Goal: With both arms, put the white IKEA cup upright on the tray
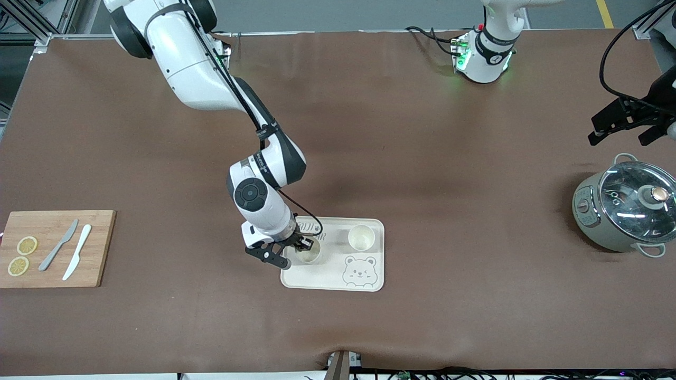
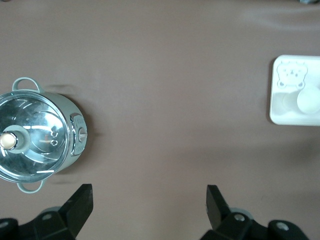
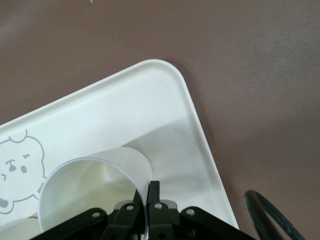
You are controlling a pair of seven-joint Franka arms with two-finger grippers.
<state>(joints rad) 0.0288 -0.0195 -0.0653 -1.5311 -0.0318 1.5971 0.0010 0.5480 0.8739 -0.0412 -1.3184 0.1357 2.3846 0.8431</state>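
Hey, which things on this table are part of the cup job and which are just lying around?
Job: tray; cup pinched at its rim by right gripper; second cup, upright on tray; left gripper, open, waiting over bare table.
Lying about: pot; cutting board; knives; lemon slices.

Lighting even, overhead, bright. Soft shadows beneath the pot [image 1: 626,207] and the tray [image 1: 369,282]. Glare on the glass lid [image 2: 31,136]. Focus sharp throughout.

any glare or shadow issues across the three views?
Front view: glare streaks on the pot lid, soft arm shadows on the table. Left wrist view: same lid glare on the pot, the cup washes into the tray. Right wrist view: right tool shut on a cup rim, shadow across the tray.
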